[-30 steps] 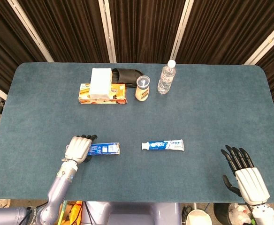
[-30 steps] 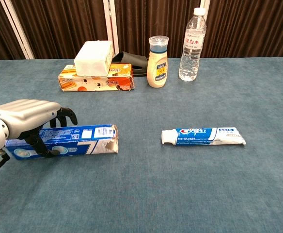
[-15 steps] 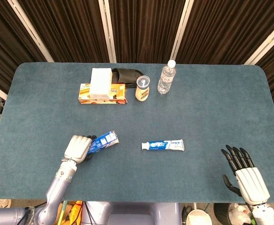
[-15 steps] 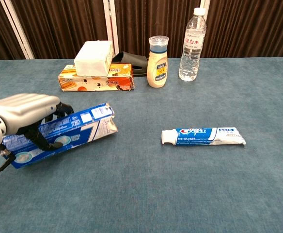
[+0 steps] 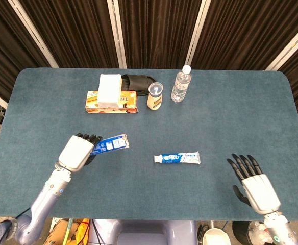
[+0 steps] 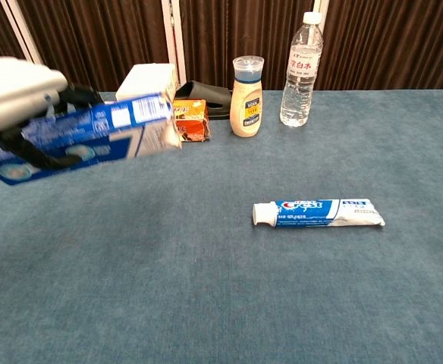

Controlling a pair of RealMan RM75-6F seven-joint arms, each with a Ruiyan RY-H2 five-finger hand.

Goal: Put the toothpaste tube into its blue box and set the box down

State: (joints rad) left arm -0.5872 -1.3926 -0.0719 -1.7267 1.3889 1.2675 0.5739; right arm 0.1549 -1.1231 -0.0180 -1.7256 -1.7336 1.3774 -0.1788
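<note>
Long blue cardboard toothpaste box (image 5: 109, 145) is off the teal cloth-covered table (image 5: 230, 117), left of centre, gripped by the left hand (image 5: 76, 152) at its left end. White-and-blue toothpaste tube (image 5: 177, 158) lies flat on the table, right of the box, apart from it. Right hand (image 5: 253, 181) is over the near right edge, fingers spread, well apart from the tube. At the far side, left to right: white rectangular block (image 5: 109, 90) on an orange snack carton (image 5: 130, 103), cream squeeze bottle (image 5: 155, 96), clear plastic water bottle (image 5: 180, 84).

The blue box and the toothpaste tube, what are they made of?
The blue box, held up by the left hand, looks like thin printed cardboard: flat folded sides and a bent, open end flap. The toothpaste tube on the table looks like soft glossy plastic, probably laminate: it shines, narrows to a flat crimped end, and has a white cap.
</note>
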